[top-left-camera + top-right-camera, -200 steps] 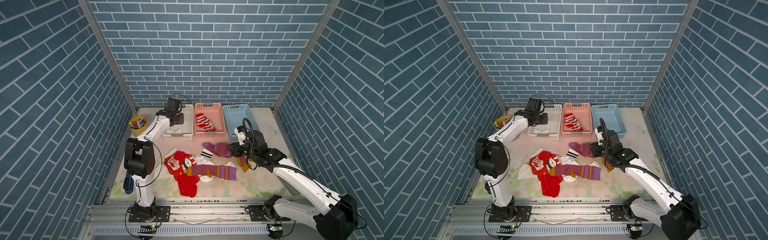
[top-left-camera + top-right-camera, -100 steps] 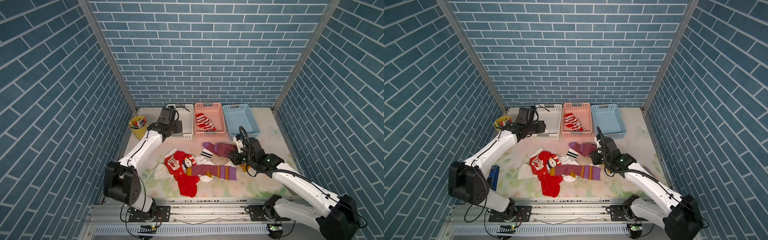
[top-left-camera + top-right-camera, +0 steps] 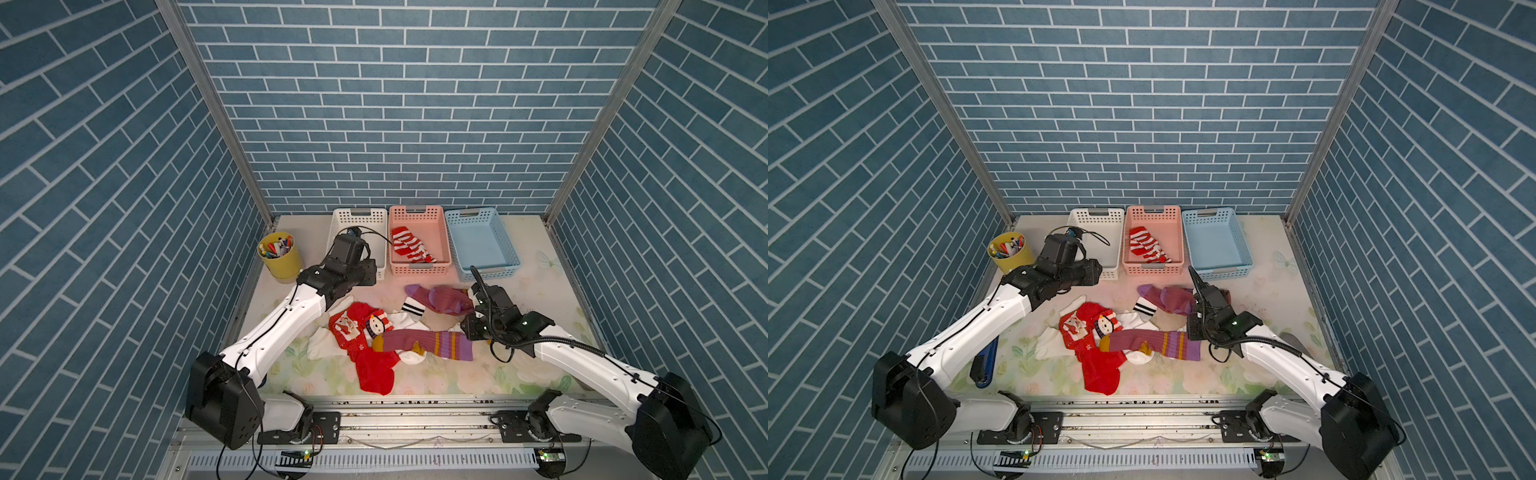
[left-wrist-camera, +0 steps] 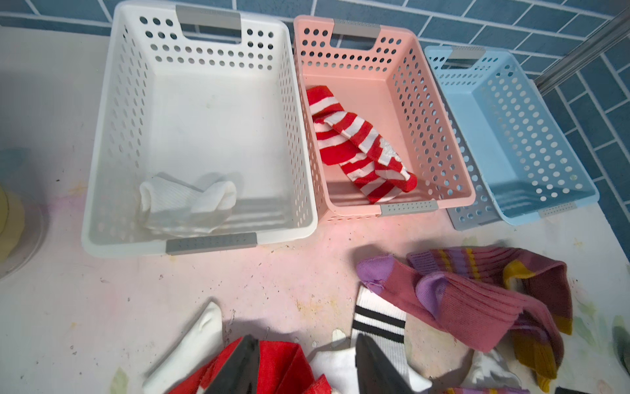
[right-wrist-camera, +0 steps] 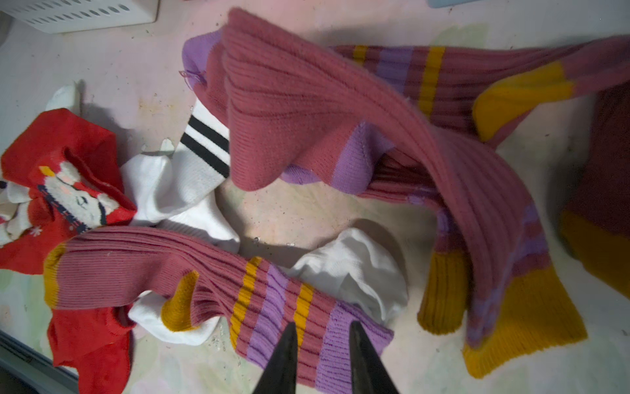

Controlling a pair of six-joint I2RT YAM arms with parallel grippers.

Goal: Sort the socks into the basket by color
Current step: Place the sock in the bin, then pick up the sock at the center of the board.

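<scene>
Walls patterned as blue brick close the table (image 3: 540, 282) on three sides, and the arm rail runs along the front. Bare surface lies between the basket row at the back and the sock pile, and along the table's right side.

The pile sits mid-table. A mauve sock (image 3: 424, 343) with mustard toe and purple cuff lies stretched flat across a red snowman sock (image 3: 365, 336). A white sock with black bands (image 3: 413, 307) pokes out behind it, touching the crumpled mauve socks (image 3: 440, 299).

The right gripper (image 5: 322, 324) is over the flat mauve sock's purple cuff, its jaws a narrow gap apart. Contact with the fabric cannot be determined. The left gripper (image 4: 305, 337) hangs over the pile's back edge, jaws well apart, holding nothing.

- The white basket (image 3: 357, 216) contains a plain white sock (image 4: 187, 204) at its near end.
- The pink basket (image 3: 415, 210) contains a red-white striped sock (image 3: 409, 245).
- The blue basket (image 3: 478, 214) is rightmost in the row.
- A yellow cup (image 3: 280, 259) of pens stands at the left edge.
</scene>
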